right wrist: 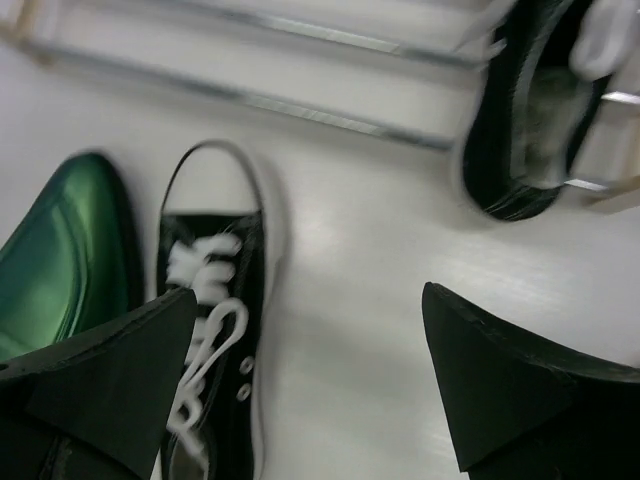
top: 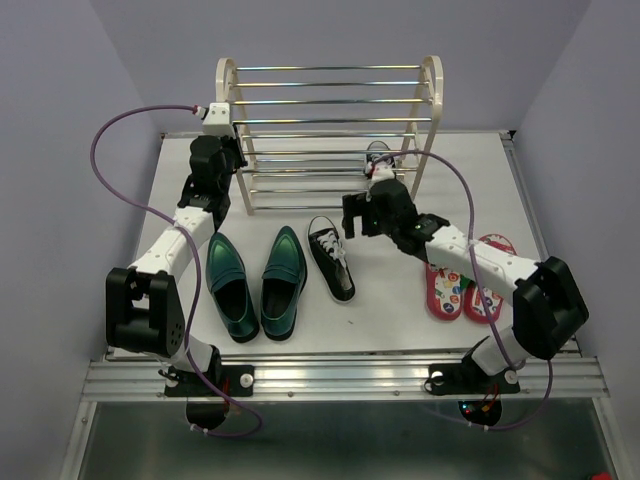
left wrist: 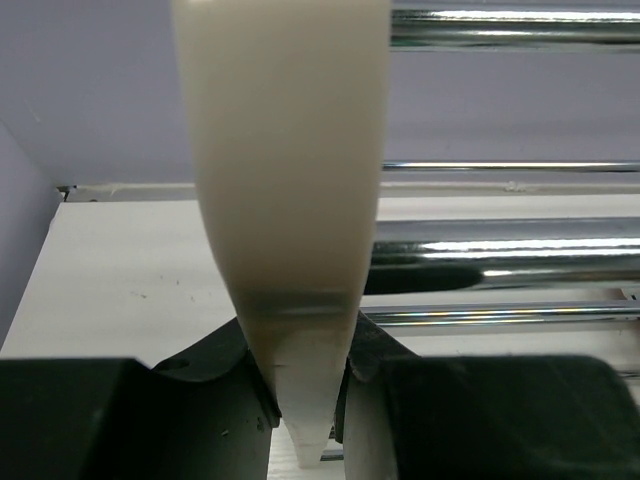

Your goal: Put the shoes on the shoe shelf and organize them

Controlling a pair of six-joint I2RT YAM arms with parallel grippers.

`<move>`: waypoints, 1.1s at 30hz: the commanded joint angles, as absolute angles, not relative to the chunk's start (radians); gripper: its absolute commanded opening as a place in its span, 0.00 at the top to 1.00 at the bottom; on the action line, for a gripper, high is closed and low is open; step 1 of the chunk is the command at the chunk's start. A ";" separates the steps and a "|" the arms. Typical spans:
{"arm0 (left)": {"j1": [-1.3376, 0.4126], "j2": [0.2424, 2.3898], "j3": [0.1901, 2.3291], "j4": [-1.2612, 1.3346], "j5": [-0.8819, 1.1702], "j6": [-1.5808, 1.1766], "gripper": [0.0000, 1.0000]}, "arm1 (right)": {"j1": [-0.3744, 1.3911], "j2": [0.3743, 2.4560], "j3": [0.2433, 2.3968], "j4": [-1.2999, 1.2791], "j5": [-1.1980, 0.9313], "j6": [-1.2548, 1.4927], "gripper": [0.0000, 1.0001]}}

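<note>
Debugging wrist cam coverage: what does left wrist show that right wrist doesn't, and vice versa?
Left wrist only: the shoe shelf's cream side panel, pinched in the left claw, with the purple wall behind.
Right wrist only: a green loafer, one black sneaker on the table beside it, the other sneaker, blurred, at the shelf's low rods, and the open, empty right claw.
Both: the shelf's metal rods and the white table.
</note>
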State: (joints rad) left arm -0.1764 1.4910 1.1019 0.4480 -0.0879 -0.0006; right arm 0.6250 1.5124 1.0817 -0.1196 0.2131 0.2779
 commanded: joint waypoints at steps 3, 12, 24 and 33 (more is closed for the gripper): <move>-0.175 1.497 1.137 0.456 -0.066 -0.063 0.79 | 0.759 1.482 1.023 -0.244 0.112 0.316 0.00; -0.175 1.496 1.129 0.456 -0.060 -0.071 0.79 | 0.853 1.511 0.997 -0.259 0.126 0.330 0.00; -0.175 1.499 1.132 0.456 -0.057 -0.077 0.79 | 0.919 1.611 1.029 -0.279 0.179 0.351 0.06; -0.175 1.509 1.131 0.456 -0.057 -0.080 0.79 | 0.948 1.629 1.049 -0.316 0.255 0.385 0.47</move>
